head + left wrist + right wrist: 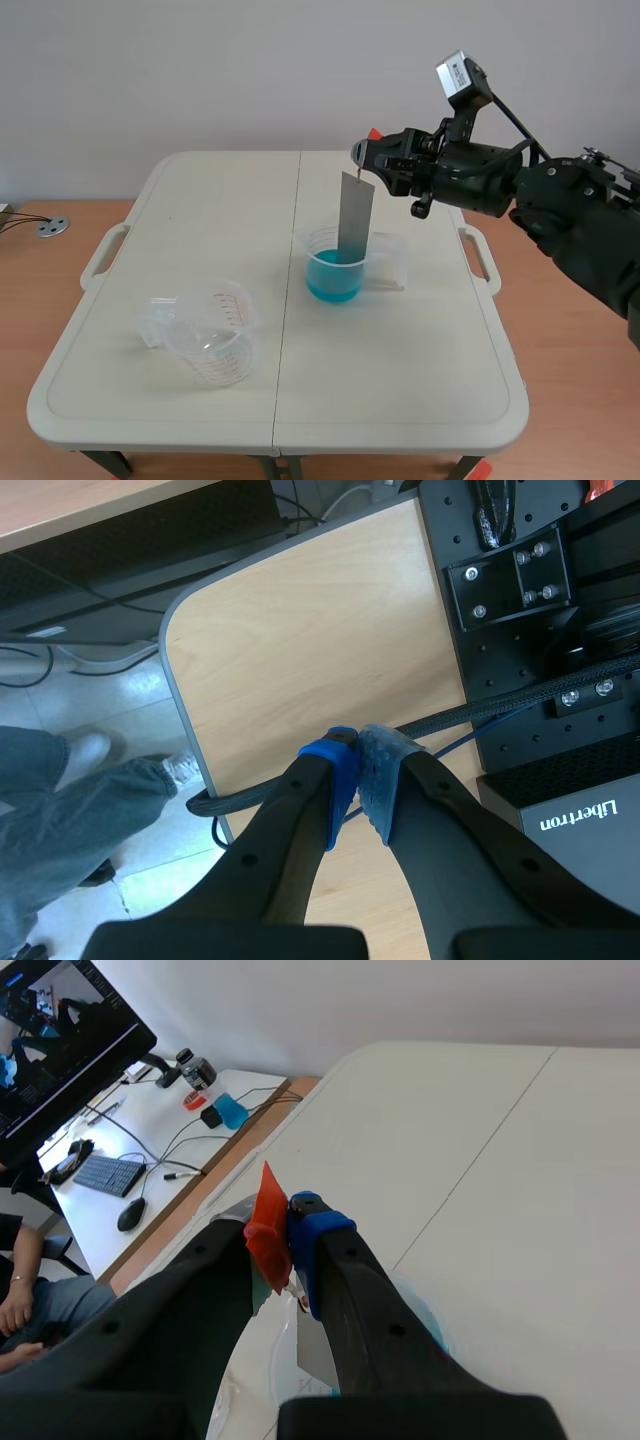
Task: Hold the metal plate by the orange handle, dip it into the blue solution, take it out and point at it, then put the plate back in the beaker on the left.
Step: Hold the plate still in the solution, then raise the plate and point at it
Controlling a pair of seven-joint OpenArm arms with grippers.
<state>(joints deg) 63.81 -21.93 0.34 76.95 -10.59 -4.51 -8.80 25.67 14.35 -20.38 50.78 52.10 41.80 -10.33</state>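
My right gripper (364,152) is shut on the orange handle (268,1228) of the metal plate (355,216). The plate hangs upright, its lower end inside the beaker of blue solution (335,267) at the table's middle. In the right wrist view the handle is pinched between the pads, with the plate (314,1352) and beaker rim below the fingers. An empty clear beaker (212,338) stands at the front left of the table. My left gripper (357,760) is shut on nothing, off the table over a wooden surface; it is not in the scene view.
The white folding table (420,380) has a seam down its middle. In the left wrist view a black cable (480,712) and black equipment (530,570) lie ahead of the gripper, and a person's legs (70,810) are beside the wooden surface.
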